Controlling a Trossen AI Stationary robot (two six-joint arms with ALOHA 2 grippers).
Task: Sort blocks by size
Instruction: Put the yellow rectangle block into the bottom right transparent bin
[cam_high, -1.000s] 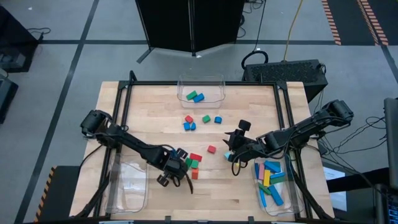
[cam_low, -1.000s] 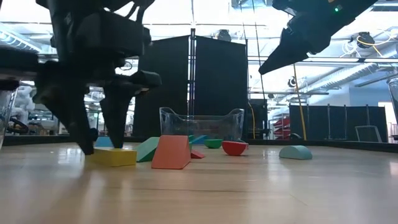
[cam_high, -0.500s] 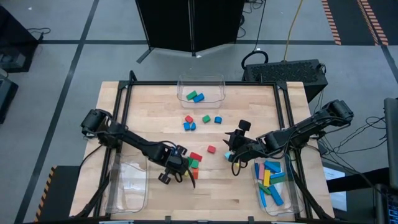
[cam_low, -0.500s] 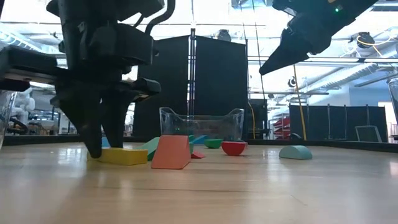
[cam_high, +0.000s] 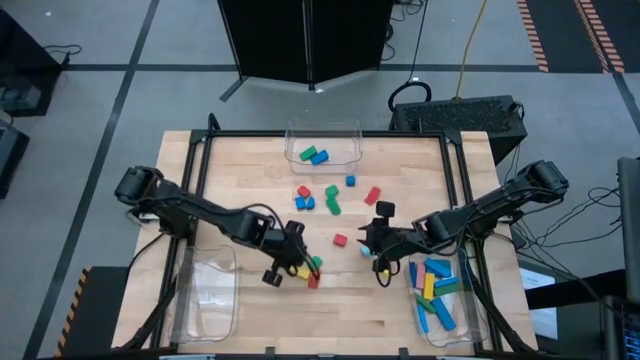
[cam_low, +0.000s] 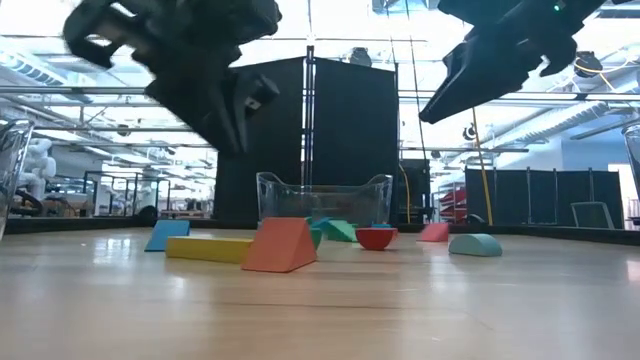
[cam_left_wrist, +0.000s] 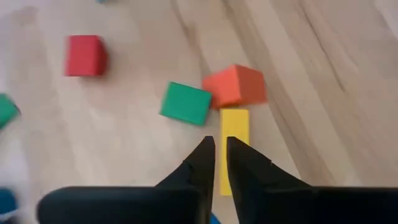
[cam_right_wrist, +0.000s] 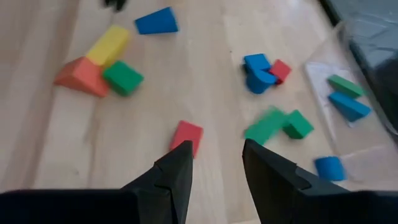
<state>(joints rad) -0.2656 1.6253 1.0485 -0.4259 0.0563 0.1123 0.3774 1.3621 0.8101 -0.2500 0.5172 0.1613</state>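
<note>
A yellow bar (cam_left_wrist: 234, 140) lies flat on the table beside an orange wedge (cam_left_wrist: 239, 87) and a green block (cam_left_wrist: 185, 104). My left gripper (cam_left_wrist: 217, 152) hangs above the bar's near end, shut and empty; the low view shows my left gripper (cam_low: 232, 130) well above the table. My right gripper (cam_right_wrist: 214, 165) is open and empty, raised over the table's right middle (cam_high: 370, 245), with a red block (cam_right_wrist: 186, 135) on the table ahead of it. More blocks lie in the middle: a red one with two blue ones (cam_high: 303, 198), two green ones (cam_high: 331, 197), a blue one (cam_high: 350, 181) and a red one (cam_high: 373, 195).
A clear bin (cam_high: 322, 132) at the far edge holds blue and green blocks. A clear bin (cam_high: 468, 300) at the near right holds several long bars. A clear bin (cam_high: 205, 300) stands at the near left. A cyan half-round (cam_low: 475, 245) lies below my right arm.
My left gripper stood on the table with its fingers astride the yellow bar's end; it has shut and risen without the bar, which stays flat. A red block from that cluster has gone to the far right of the middle, and the green and blue blocks there have shifted.
</note>
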